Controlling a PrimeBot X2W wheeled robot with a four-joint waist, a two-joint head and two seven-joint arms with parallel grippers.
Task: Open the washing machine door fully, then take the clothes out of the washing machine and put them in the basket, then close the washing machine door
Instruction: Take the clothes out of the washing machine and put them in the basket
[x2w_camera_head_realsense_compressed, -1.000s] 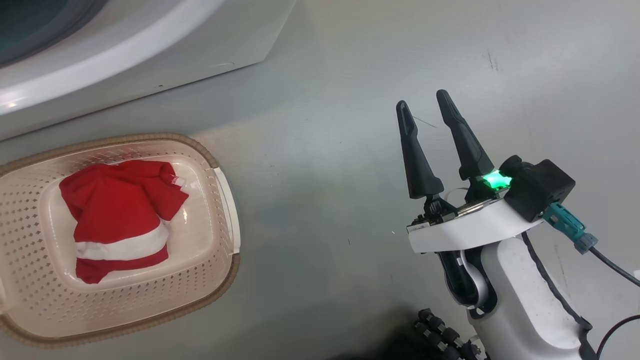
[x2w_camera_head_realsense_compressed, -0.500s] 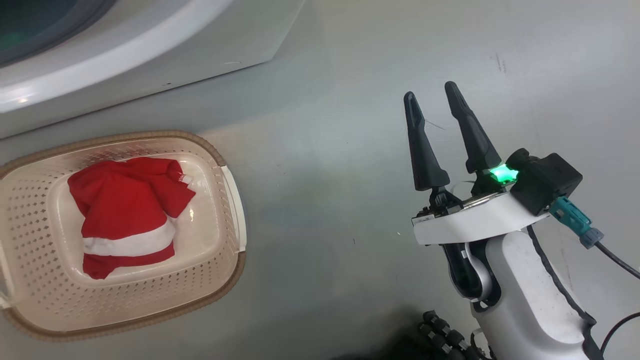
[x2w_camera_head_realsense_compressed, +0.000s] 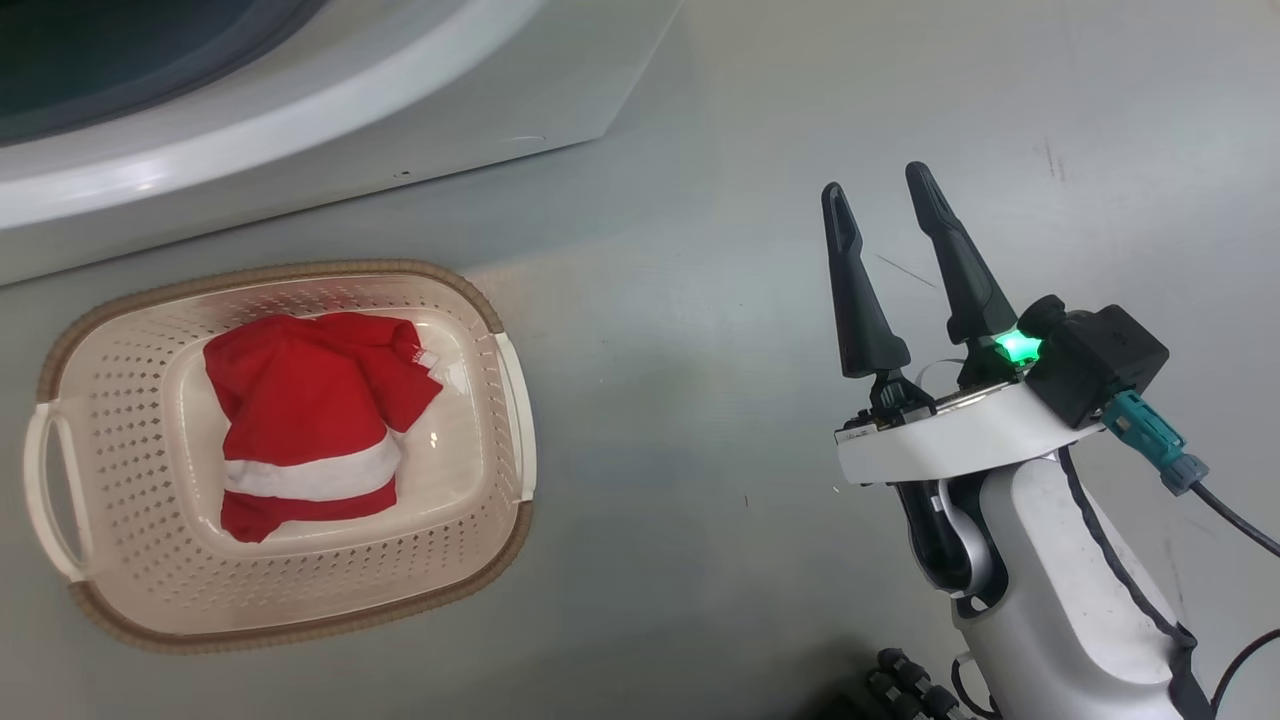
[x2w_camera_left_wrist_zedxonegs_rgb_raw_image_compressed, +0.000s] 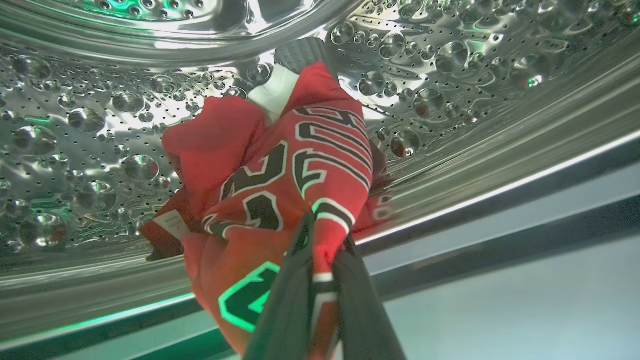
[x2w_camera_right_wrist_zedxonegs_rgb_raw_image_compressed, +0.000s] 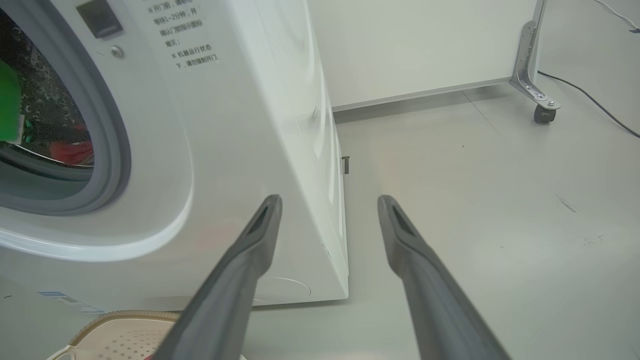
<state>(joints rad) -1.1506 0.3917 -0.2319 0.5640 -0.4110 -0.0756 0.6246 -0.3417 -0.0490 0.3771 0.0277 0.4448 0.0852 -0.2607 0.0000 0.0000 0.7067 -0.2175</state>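
In the left wrist view my left gripper (x2w_camera_left_wrist_zedxonegs_rgb_raw_image_compressed: 325, 235) is inside the perforated steel drum (x2w_camera_left_wrist_zedxonegs_rgb_raw_image_compressed: 90, 150), shut on a fold of a red jersey (x2w_camera_left_wrist_zedxonegs_rgb_raw_image_compressed: 300, 160) with white-and-dark numbers. The jersey hangs bunched from the fingers. On the floor stands the cream basket (x2w_camera_head_realsense_compressed: 300, 268), holding a red garment with a white band (x2w_camera_head_realsense_compressed: 300, 410). The washing machine (x2w_camera_head_realsense_compressed: 400, 110) rises just behind it. My right gripper (x2w_camera_head_realsense_compressed: 876, 182) hovers open over the floor, to the right of the basket and holding nothing. The right wrist view has this gripper (x2w_camera_right_wrist_zedxonegs_rgb_raw_image_compressed: 330, 200) facing the machine's (x2w_camera_right_wrist_zedxonegs_rgb_raw_image_compressed: 240, 125) front corner. The washing machine door is out of view.
Grey floor (x2w_camera_head_realsense_compressed: 680, 420) spreads between the basket and my right arm. In the right wrist view a white panel on a castor (x2w_camera_right_wrist_zedxonegs_rgb_raw_image_compressed: 542, 112) stands behind the machine, with a black cable (x2w_camera_right_wrist_zedxonegs_rgb_raw_image_compressed: 590, 97) on the floor. The basket's rim (x2w_camera_right_wrist_zedxonegs_rgb_raw_image_compressed: 120, 317) sits below the machine.
The head camera has turned, so the basket and machine sit further right in its picture. My left gripper has gone from open to shut. The right gripper stays open over the floor.
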